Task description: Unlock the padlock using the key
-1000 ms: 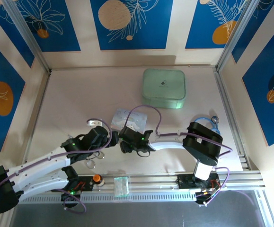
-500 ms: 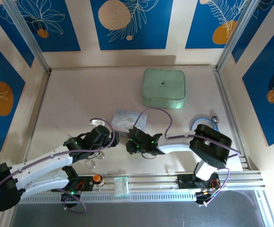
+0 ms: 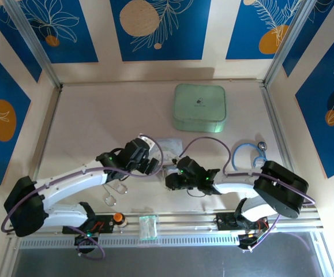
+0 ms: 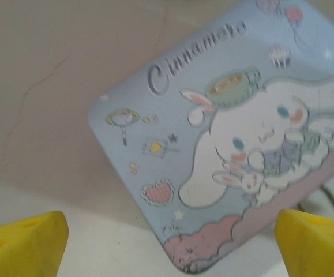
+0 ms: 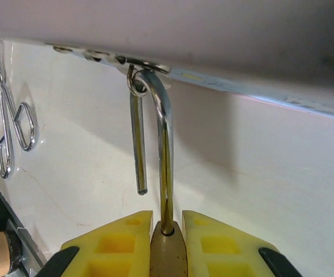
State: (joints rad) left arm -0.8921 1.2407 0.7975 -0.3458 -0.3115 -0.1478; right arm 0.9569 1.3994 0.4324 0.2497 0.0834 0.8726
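The padlock [image 5: 168, 254] is a small brass body clamped between the yellow fingers of my right gripper [image 5: 168, 216]. Its silver shackle [image 5: 165, 133] stands open, with one leg hanging free. The bend is hooked through a small ring [image 5: 137, 85] at the edge of the pastel blue cartoon tin [image 4: 224, 144]. My left gripper [image 4: 169, 248] hovers open just above the tin's lid, its fingertips [image 4: 22, 242] wide apart. In the top view the left gripper [image 3: 149, 164] and the right gripper [image 3: 169, 180] sit close together at the table's middle. The key is out of view.
Silver scissors [image 5: 11, 127] lie left of the padlock, near the left arm [image 3: 112, 196]. A mint green box [image 3: 199, 108] stands at the back. A blue stethoscope [image 3: 244, 154] lies at the right. A small clear box [image 3: 148, 225] and an orange knob [image 3: 118, 217] sit on the front rail.
The left arm has swung right and forward until its gripper is over the tin. The right gripper has shut on the padlock and shifted right and toward the near edge.
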